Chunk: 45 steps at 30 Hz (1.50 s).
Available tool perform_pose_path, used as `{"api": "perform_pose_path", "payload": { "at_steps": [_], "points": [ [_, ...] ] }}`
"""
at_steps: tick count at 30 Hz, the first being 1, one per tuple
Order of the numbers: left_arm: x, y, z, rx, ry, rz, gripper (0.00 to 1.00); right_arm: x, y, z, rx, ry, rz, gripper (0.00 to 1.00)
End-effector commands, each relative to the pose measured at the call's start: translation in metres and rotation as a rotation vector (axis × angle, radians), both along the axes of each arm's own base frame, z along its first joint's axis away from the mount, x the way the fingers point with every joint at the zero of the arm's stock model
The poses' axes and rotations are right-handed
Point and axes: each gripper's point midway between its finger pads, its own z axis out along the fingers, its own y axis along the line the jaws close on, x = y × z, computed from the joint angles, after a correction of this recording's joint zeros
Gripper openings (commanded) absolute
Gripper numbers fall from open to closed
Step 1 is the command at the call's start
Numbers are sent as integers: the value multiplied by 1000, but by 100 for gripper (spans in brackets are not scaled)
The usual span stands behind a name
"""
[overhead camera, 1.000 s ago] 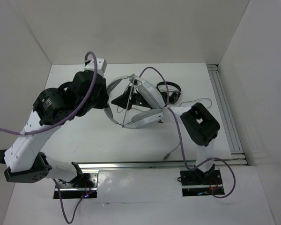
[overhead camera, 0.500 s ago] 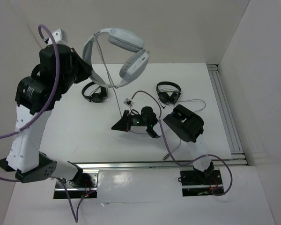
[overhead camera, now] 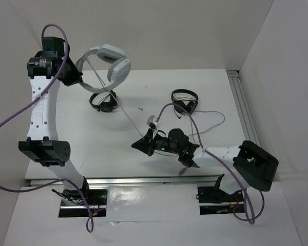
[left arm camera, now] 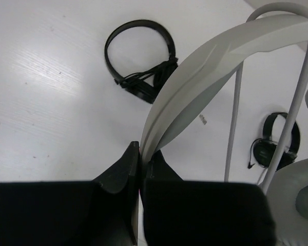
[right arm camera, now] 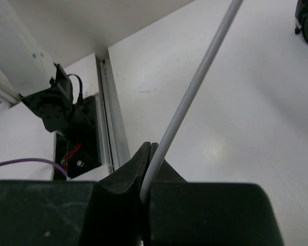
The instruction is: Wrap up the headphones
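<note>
The light grey headphones (overhead camera: 107, 60) hang in the air at the back left, above the table. My left gripper (overhead camera: 74, 77) is shut on the edge of their wide headband (left arm camera: 210, 66); in the left wrist view the gripper (left arm camera: 141, 152) pinches the band's lower end. The thin grey cable (overhead camera: 124, 108) runs taut and diagonal from the headphones down to my right gripper (overhead camera: 139, 145) near the table's middle. In the right wrist view that gripper (right arm camera: 151, 154) is shut on the cable (right arm camera: 195, 87). More of the cable loops on the table (overhead camera: 215, 117).
Two small black headphones lie on the table, one (overhead camera: 103, 101) under the lifted pair, the other (overhead camera: 185, 101) at the back centre-right. A metal rail (overhead camera: 246, 118) lines the right edge and another (overhead camera: 159, 180) the front. White walls enclose the table.
My left arm swung the headphones from above the table's middle to the back left. My right gripper came forward, briefly loosened, then shut on the cable, which is now stretched.
</note>
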Motion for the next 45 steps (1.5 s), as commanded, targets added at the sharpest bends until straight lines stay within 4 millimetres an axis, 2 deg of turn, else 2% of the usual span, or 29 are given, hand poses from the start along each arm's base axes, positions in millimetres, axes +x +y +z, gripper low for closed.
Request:
{"api": "perform_pose_path", "payload": {
  "at_steps": [1, 2, 3, 4, 5, 6, 7, 8, 9, 10, 13, 14, 16, 17, 19, 20, 21, 23, 24, 25, 27, 29, 31, 33, 37, 42, 43, 44, 45],
  "points": [
    [10, 10, 42, 22, -180, -1, 0, -21, -15, -36, -231, -34, -39, 0],
    [10, 14, 35, 33, -159, 15, 0, -18, -15, -24, -240, -83, -73, 0],
    [10, 12, 24, 58, -129, 9, 0, -29, -14, -5, -222, -120, -62, 0],
    [10, 20, 2, 120, -70, 49, 0, -33, -19, -9, -286, -122, -61, 0],
    [4, 10, 1, 155, -70, 43, 0, -27, -16, 16, -284, -180, -97, 0],
    [1, 10, -7, 190, -51, 59, 0, -36, -15, 31, -285, -214, -86, 0],
    [-8, 21, -27, 279, 11, 116, 0, -38, -23, 25, -373, -222, -88, 0],
    [-11, 10, -37, 328, 37, 101, 0, -30, -22, 53, -375, -259, -153, 0],
    [-16, 9, -39, 353, 43, 119, 0, -33, -23, 59, -418, -309, -160, 0],
    [-24, 6, -57, 407, 101, 109, 0, -20, -34, 71, -492, -350, -248, 0],
    [-38, -12, -74, 447, 140, 40, 0, 0, -52, 88, -587, -420, -374, 0],
    [-48, -19, -90, 470, 184, -4, 0, 9, -59, 102, -600, -446, -432, 0],
    [-61, -46, -100, 500, 191, -130, 0, 33, -87, 110, -712, -539, -605, 0],
    [-78, -63, -110, 499, 193, -218, 0, 46, -103, 126, -721, -565, -745, 0],
    [-89, -83, -113, 505, 149, -336, 0, 66, -123, 135, -800, -647, -856, 0],
    [-103, -89, -127, 507, 167, -391, 0, 74, -132, 140, -814, -662, -907, 0],
    [-116, -102, -121, 506, 129, -460, 0, 84, -140, 154, -795, -687, -971, 0],
    [-134, -110, -131, 505, 132, -522, 0, 107, -165, 164, -788, -669, -1088, 0],
    [-141, -120, -132, 491, 117, -574, 0, 114, -168, 174, -741, -667, -1116, 0],
    [-153, -130, -129, 488, 85, -623, 0, 124, -179, 181, -720, -667, -1147, 4],
    [-170, -147, -137, 479, 80, -725, 0, 135, -182, 199, -655, -679, -1152, 4],
    [-178, -155, -135, 484, 57, -773, 0, 154, -193, 201, -647, -660, -1176, 4],
    [-195, -172, -134, 464, 35, -860, 0, 167, -191, 206, -626, -647, -1134, 4],
    [-201, -171, -133, 464, 55, -883, 0, 181, -200, 206, -639, -640, -1140, 4],
    [-208, -181, -114, 464, 1, -918, 0, 194, -194, 195, -649, -610, -1079, 7],
    [-215, -192, -91, 476, -36, -949, 0, 195, -172, 177, -603, -586, -945, 11],
    [-213, -195, -78, 467, -73, -941, 0, 196, -171, 173, -601, -578, -917, 11],
    [-214, -201, -74, 463, -84, -953, 0, 190, -155, 163, -580, -571, -826, 7],
    [-213, -202, -67, 460, -101, -956, 0, 191, -154, 157, -573, -561, -799, 2]
  ]
}}
